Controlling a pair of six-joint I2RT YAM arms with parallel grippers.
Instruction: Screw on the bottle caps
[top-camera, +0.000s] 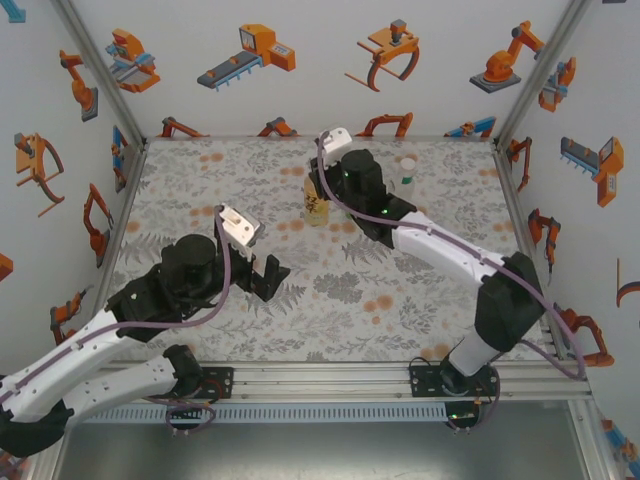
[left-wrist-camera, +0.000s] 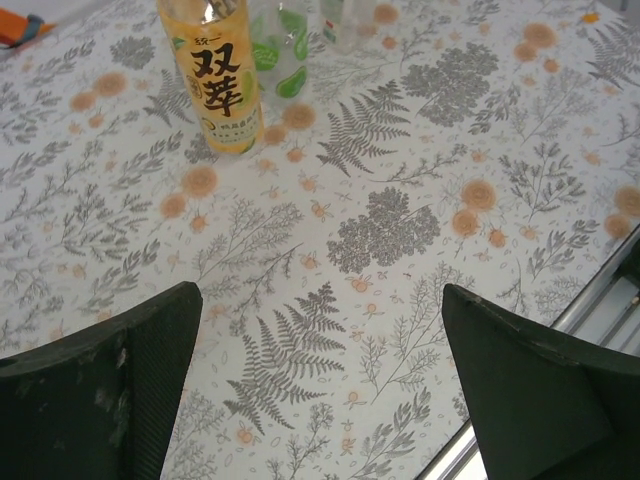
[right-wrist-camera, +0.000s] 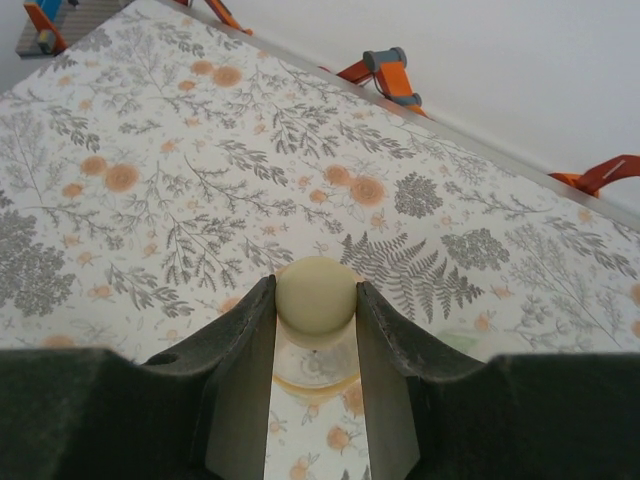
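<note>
A: What does the right wrist view add?
B: The right gripper (right-wrist-camera: 315, 300) clenched on a pale cap (right-wrist-camera: 316, 278) atop the amber bottle (right-wrist-camera: 315, 365). From above, the right arm (top-camera: 440, 250) covers that grip.
A: And the left wrist view?
B: The left gripper (left-wrist-camera: 320, 300) is spread wide, holding nothing, over the table (left-wrist-camera: 400, 230). The green-tinted bottle (left-wrist-camera: 280, 45) stands just beside the amber one.

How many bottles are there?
3. In the left wrist view: the amber bottle on the left, the green-tinted bottle beside it, the slim clear bottle farther right. More may be hidden.
</note>
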